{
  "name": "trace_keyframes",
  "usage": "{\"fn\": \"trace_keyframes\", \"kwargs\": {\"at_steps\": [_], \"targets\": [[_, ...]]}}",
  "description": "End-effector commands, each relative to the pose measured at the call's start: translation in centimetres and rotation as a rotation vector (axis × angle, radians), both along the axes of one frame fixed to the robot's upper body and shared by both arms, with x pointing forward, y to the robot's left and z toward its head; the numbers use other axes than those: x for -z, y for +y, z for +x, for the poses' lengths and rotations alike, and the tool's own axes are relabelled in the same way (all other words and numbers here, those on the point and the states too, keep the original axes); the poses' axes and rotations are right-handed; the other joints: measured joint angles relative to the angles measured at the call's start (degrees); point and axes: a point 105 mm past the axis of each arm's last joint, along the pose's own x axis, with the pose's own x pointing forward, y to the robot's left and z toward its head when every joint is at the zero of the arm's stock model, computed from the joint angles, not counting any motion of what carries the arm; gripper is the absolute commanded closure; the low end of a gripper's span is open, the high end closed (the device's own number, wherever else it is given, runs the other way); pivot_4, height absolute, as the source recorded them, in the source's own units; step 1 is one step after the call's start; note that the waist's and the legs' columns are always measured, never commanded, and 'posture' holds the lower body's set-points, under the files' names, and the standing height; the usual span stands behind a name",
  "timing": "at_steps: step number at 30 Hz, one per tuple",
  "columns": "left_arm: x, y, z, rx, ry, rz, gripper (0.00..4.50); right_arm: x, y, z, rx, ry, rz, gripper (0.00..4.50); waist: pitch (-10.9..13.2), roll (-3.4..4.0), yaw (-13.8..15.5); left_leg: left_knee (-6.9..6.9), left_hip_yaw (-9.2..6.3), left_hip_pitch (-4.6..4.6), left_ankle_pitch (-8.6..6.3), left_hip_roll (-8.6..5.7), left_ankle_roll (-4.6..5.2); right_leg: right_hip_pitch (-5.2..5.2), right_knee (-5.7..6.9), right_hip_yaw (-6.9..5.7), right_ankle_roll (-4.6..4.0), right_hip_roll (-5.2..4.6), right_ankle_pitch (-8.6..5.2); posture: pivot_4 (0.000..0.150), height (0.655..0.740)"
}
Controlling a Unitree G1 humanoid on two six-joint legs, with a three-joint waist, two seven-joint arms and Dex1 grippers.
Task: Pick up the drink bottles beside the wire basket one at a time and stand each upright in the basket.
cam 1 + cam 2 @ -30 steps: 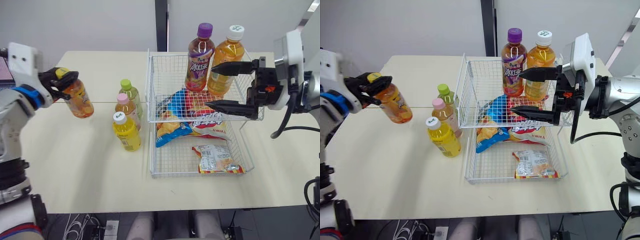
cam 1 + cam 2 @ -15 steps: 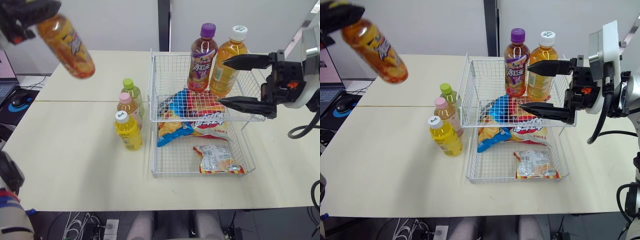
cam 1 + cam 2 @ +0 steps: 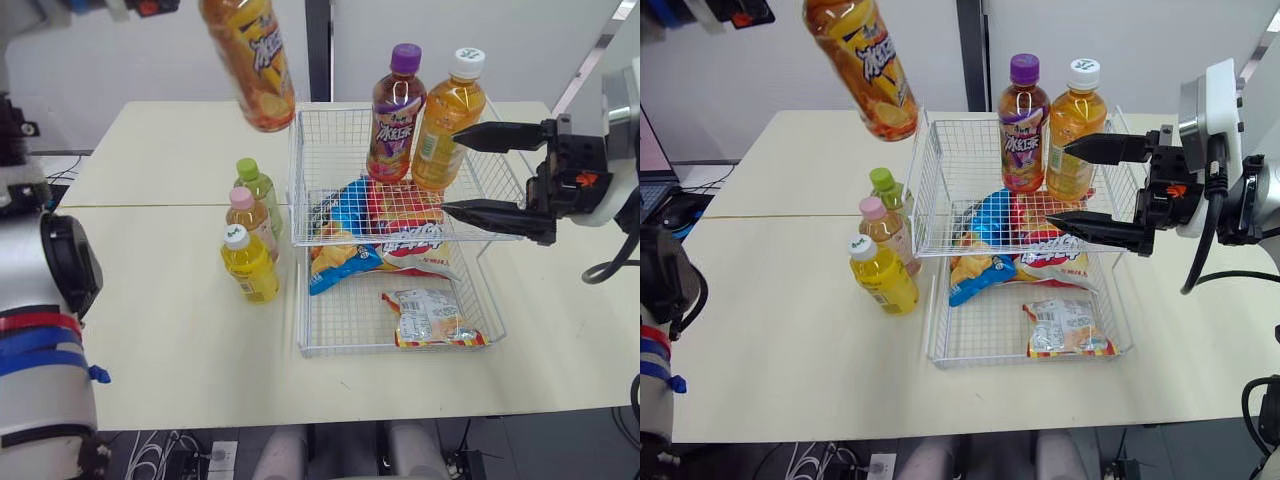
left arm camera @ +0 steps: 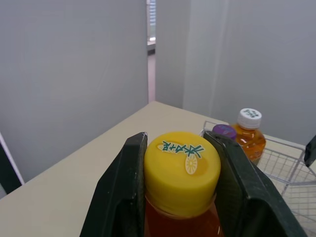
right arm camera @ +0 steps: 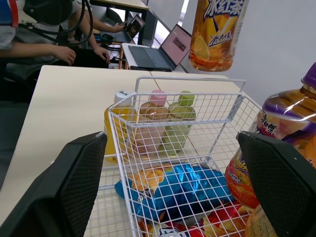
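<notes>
Up in the air we have the orange drink bottle (image 3: 248, 60), gripped at its yellow cap by the left end effector (image 4: 178, 144), both black fingers (image 4: 126, 192) pressed flat against the cap's sides. The bottle hangs tilted, cap high and base low, clear of the counter (image 3: 150, 340), and from the head camera its base sits right by the far left corner of the wire basket (image 3: 350, 351). Over on the other side, the right end effector (image 3: 450, 172) hovers at the basket's right edge with its two fingers spread wide, nothing between them, their tips pointing in toward the upper tier. Two bottles stand upright at the back of that tier: the purple-capped bottle (image 3: 393, 115) and, just beside it on the right, the white-capped amber bottle (image 3: 445, 120). Below them lie snack bags, a blue bag (image 3: 335, 245) and a red bag (image 3: 410, 235) overlapping, and a small packet (image 3: 430, 320) toward the near right of the bottom tier. Three bottles stand on the counter just left of the basket, bunched together: the green-capped bottle (image 3: 258, 190) farthest back, the pink-capped bottle (image 3: 246, 222) in the middle, and the yellow bottle (image 3: 248, 265) nearest, all upright. From the right wrist camera, that trio shows through the basket's wire.
</notes>
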Motion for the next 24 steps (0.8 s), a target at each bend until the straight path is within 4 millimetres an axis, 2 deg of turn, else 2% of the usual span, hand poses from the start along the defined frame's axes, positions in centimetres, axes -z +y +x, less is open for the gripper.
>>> {"fn": "trace_keyframes", "kwargs": {"at_steps": [1,5,15,24], "targets": [[-3.0,-0.2,-1.7,0.032,-0.119,0.013,3.12,-0.9,-0.3,-0.8,0.013,-0.046,-0.001,0.00,0.00,0.01,-0.05,0.00,0.02,0.00,0.00,0.00,0.00,0.00,0.00,0.01,0.00,0.00,0.00,0.150,0.7400],[-3.2,-1.2,-1.5,0.074,-0.101,0.021,3.12,-1.0,-0.4,-0.9,0.028,-0.049,0.001,0.00,0.02,0.03,0.01,0.01,0.00,0.01,0.00,0.01,0.00,0.00,0.03,-0.01,0.00,0.00,0.00,0.150,0.7400],[-1.0,-4.7,1.3,0.120,-0.076,0.017,3.12,-1.6,-0.6,-0.9,0.042,-0.069,0.010,0.00,0.03,0.01,0.33,0.05,-0.01,-0.03,0.00,0.00,0.00,-0.01,0.02,-0.01,0.01,-0.01,0.00,0.150,0.7400],[2.5,-7.2,3.6,0.133,-0.025,0.050,3.12,-1.8,-0.9,-0.9,0.066,-0.074,0.011,0.00,0.02,0.01,0.26,0.04,0.00,-0.03,0.00,0.00,0.00,-0.02,0.05,0.01,0.01,-0.01,0.00,0.150,0.7400]]}}
